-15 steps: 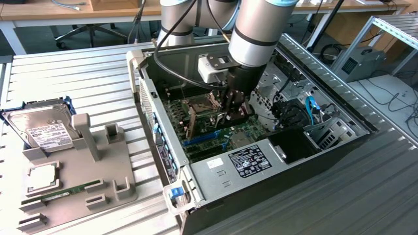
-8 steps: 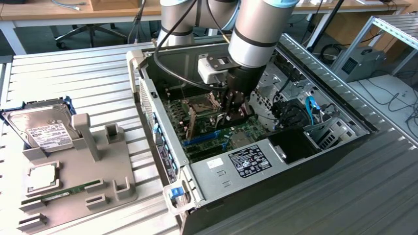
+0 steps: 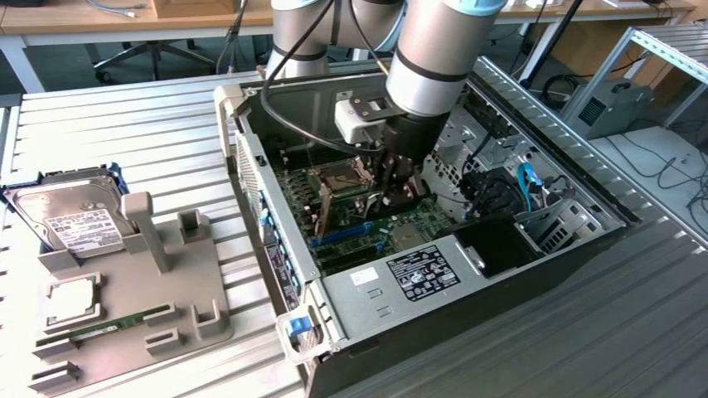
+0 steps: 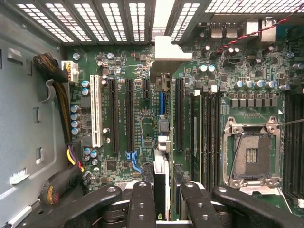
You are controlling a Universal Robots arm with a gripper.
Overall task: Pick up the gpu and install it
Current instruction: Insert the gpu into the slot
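Observation:
The gpu [image 4: 163,166] is seen edge-on in the wrist view as a thin card between the two black fingers [image 4: 142,204], with its silver end bracket [image 4: 170,52] reaching toward the case's rear grille. My gripper [image 4: 166,206] is shut on it, over the motherboard's long black expansion slots [image 4: 129,114]. In the exterior view my gripper [image 3: 396,184] is down inside the open computer case [image 3: 332,315]. There the gpu [image 3: 405,196] is a dark shape just above the green motherboard [image 3: 415,224]. I cannot tell whether its edge touches a slot.
A grey parts tray [image 3: 133,323] on the exterior view's left carries a hard drive [image 3: 72,220], a RAM stick [image 3: 111,323] and a CPU [image 3: 72,300]. Inside the case are an open CPU socket [image 4: 251,154], a white slot [image 4: 96,109], cable bundles [image 4: 59,76] and a silver-grey power supply [image 3: 503,245].

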